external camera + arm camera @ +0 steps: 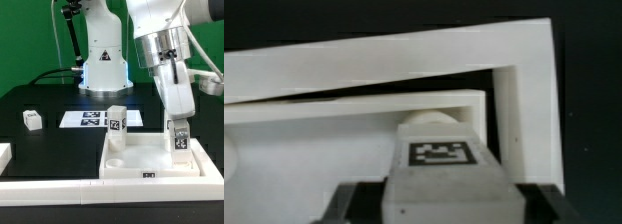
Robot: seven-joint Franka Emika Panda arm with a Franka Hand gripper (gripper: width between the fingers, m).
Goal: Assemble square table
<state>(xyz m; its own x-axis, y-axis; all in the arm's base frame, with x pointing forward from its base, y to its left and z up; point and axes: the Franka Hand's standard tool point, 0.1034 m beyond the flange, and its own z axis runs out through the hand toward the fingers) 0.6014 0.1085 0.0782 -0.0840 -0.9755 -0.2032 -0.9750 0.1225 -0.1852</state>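
Note:
The square table's white slab [150,155] lies flat near the front, at the exterior view's right. My gripper [180,128] is shut on one white tagged leg [181,140] and holds it upright over the slab's front corner at the exterior view's right. In the wrist view that leg [441,165] fills the space between the dark fingers [352,200], its rounded tip pointing at the slab's corner [331,110]. A second leg [116,118] stands upright at the slab's back corner at the exterior view's left. A third leg [33,120] lies loose at the exterior view's left.
The marker board [88,118] lies flat behind the slab. A long white border rail [90,186] runs along the front, and its corner piece [530,70] wraps around the slab's corner. The robot base [105,60] stands at the back.

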